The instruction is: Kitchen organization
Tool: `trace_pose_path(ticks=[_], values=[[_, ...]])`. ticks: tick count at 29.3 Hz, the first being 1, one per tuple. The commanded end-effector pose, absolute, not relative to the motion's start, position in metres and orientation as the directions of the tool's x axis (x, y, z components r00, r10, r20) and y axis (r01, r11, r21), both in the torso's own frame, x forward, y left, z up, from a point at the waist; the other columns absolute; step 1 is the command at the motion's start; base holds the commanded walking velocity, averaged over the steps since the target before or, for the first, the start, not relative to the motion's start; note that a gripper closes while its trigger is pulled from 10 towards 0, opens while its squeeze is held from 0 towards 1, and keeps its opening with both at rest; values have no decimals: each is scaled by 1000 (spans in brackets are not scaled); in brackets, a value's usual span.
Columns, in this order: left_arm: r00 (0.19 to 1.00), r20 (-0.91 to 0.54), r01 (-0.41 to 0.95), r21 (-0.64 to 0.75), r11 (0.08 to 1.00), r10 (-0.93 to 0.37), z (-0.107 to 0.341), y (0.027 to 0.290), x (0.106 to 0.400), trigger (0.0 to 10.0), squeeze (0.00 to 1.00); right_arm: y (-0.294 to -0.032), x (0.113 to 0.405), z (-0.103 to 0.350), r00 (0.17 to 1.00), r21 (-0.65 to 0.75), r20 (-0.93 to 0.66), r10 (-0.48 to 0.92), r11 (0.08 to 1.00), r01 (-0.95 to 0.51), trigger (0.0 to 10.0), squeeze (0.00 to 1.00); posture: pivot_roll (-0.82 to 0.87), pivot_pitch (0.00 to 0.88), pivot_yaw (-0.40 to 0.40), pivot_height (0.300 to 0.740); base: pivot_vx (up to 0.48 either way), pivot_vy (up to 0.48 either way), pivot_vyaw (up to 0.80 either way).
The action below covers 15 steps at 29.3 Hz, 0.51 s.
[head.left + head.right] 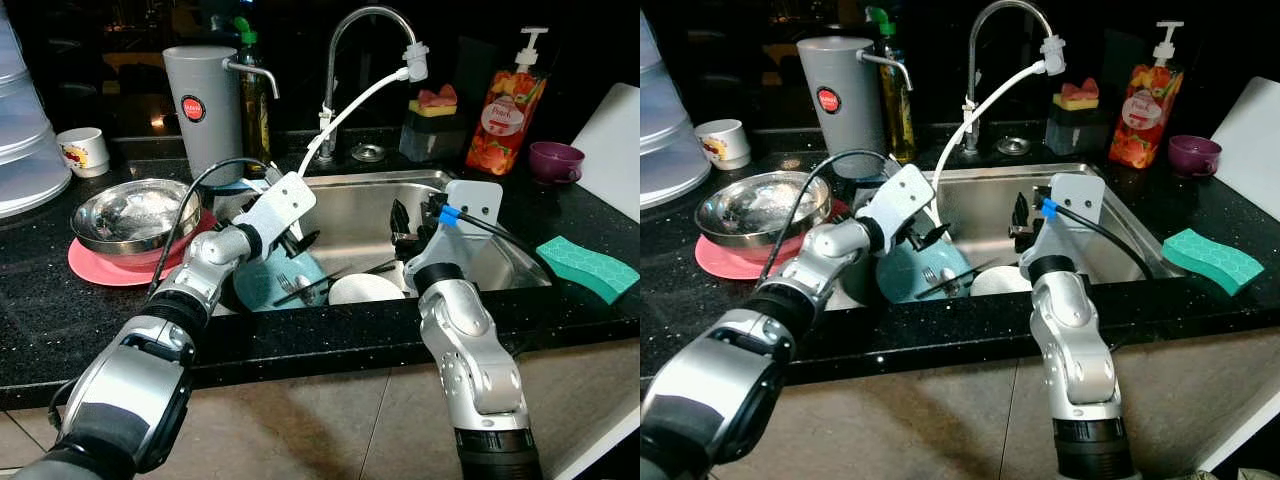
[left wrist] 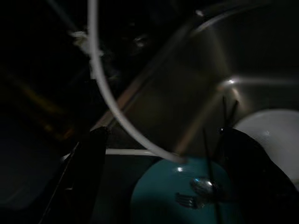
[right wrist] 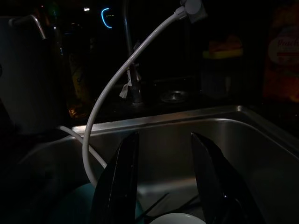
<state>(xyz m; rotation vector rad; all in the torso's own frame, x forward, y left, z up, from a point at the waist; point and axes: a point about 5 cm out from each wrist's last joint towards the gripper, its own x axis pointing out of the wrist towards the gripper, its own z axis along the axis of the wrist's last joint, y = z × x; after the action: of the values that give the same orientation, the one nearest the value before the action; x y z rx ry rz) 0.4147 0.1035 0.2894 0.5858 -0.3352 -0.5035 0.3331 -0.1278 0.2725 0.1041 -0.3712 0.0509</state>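
- here, both arms reach into the steel sink (image 1: 480, 262) at the centre of the frame; the left gripper (image 1: 300, 238) hangs over a teal plate (image 1: 262, 285), its fingers spread apart, as the left wrist view shows.
- the right gripper (image 1: 412, 228) hovers right of centre over a white plate (image 1: 365, 289), its fingers (image 3: 119, 186) also apart and holding nothing.
- the teal plate leans in the lower left of the sink with a fork (image 1: 292, 286) lying on it; the white plate sits just beside it.
- the plates are probably stiff, fragile and slippery if wet; the raised rim looks like the best hold, with the fork lifted off first.
- a white hose (image 1: 355, 105) from the tap (image 1: 370, 30) drops beside the left gripper and could snag.
- the sink floor is mostly hidden behind the arms; dark thin sticks across the plates are hard to identify.
- at the left, a steel bowl (image 1: 130, 212) rests on a pink plate (image 1: 100, 268).
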Motion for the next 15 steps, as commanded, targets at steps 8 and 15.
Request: trace_pose_path(ticks=[8, 15], values=[[846, 204, 363, 456, 812, -493, 306, 88, 412, 10000, 0, -126, 332, 267, 938, 90, 346, 31, 994, -66, 10000, 0, 107, 142, -3, 740, 0, 0, 0], [854, 265, 340, 367, 866, -448, 313, 89, 390, 10000, 0, -127, 332, 265, 945, 112, 325, 29, 991, -70, 10000, 0, 112, 148, -13, 740, 0, 0, 0]])
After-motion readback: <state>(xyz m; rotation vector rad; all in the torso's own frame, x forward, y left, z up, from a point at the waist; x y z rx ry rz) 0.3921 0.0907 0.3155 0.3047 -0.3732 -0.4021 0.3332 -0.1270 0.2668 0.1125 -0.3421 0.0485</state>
